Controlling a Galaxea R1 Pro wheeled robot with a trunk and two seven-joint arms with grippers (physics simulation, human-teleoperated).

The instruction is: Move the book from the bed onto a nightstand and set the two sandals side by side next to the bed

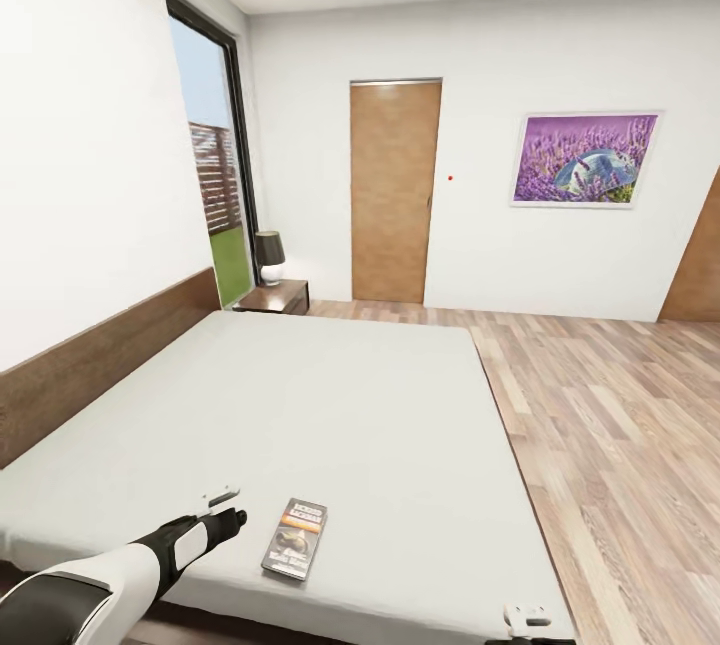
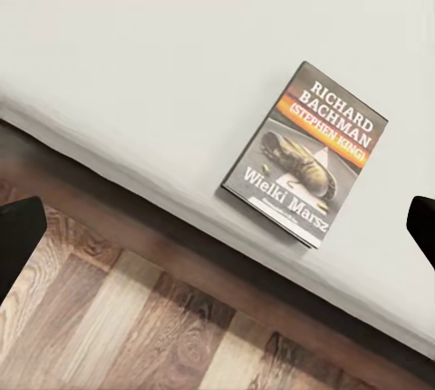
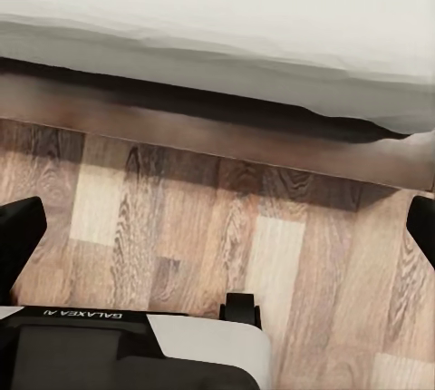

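Nearby, book lies on bed.

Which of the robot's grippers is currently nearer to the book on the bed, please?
Left. The left gripper hovers just beside the book; the right gripper sits off by the bed's near right corner.

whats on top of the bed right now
Only the book lies on the bed, face up near its front edge. The left claw hovers beside it. Whatever is under the book is covered.
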